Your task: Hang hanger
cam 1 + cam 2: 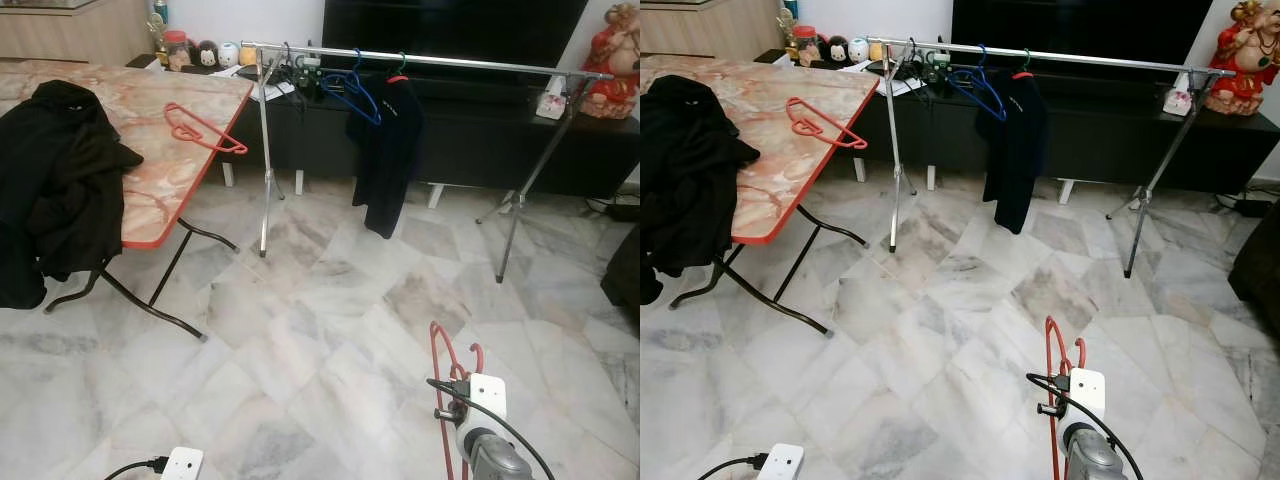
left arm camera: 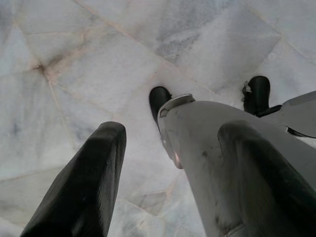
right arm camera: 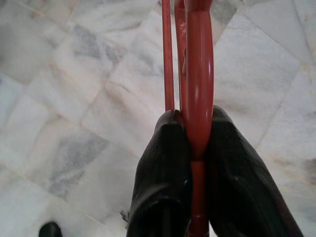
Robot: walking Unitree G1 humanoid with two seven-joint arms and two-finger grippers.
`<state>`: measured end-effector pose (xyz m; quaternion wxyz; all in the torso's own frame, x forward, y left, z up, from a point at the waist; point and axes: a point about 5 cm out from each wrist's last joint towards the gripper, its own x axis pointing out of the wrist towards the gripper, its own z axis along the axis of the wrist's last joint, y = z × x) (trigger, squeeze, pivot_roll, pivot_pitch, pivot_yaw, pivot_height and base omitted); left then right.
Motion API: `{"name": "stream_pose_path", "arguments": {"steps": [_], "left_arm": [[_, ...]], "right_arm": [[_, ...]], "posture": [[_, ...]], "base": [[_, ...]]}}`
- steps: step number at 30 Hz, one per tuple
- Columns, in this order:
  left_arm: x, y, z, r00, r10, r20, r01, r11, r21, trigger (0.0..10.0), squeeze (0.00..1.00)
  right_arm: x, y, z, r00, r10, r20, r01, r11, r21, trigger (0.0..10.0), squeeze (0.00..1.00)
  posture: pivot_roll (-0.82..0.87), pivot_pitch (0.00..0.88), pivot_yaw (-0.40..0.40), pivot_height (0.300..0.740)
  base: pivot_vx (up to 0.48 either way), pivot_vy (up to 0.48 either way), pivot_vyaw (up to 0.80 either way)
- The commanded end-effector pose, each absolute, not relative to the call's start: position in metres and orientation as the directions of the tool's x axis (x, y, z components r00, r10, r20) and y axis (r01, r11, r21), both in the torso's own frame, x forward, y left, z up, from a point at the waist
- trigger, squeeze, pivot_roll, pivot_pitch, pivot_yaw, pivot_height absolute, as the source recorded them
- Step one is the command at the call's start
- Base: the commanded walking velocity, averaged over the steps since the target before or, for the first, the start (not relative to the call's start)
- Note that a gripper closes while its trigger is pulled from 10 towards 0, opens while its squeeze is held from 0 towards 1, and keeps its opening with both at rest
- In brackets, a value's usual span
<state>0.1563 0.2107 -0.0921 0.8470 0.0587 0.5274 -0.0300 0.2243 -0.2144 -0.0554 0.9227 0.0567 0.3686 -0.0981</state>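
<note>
Marble floor (image 1: 330, 330), silver clothes rail (image 1: 450, 62) well ahead. Right pincer (image 3: 190, 148) clamps the red plastic hanger (image 3: 197, 74); left pincer (image 2: 168, 168) gapes, idle — walking could twist the hanger, hook missing rail.

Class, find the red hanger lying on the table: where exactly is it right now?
The loose red hanger lies flat on the marble-patterned table at the robot's left, near its far right edge, between the black clothes and the clothes rail.
</note>
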Motion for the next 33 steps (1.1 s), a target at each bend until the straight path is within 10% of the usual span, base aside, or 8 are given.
{"name": "stream_pose_path", "arguments": {"steps": [1, 33], "left_arm": [[0.154, 0.210, -0.094, 0.437, 0.015, -0.899, 0.116, 0.991, 0.073, 10.0, 0.00], [0.137, 0.225, -0.097, 0.395, 0.049, -0.917, 0.132, 0.985, 0.110, 10.0, 0.00]], "right_arm": [[0.230, -0.216, -0.051, 0.725, -0.148, -0.673, 0.239, 0.970, 0.043, 10.0, 0.00], [0.200, -0.218, -0.070, 0.640, -0.164, -0.750, 0.258, 0.966, 0.009, 10.0, 0.00]], "posture": [[-0.02, 0.000, -0.068, 0.740], [-0.03, 0.000, -0.053, 0.740]], "base": [[0.289, 0.000, 0.00], [0.365, 0.000, -0.24]]}}
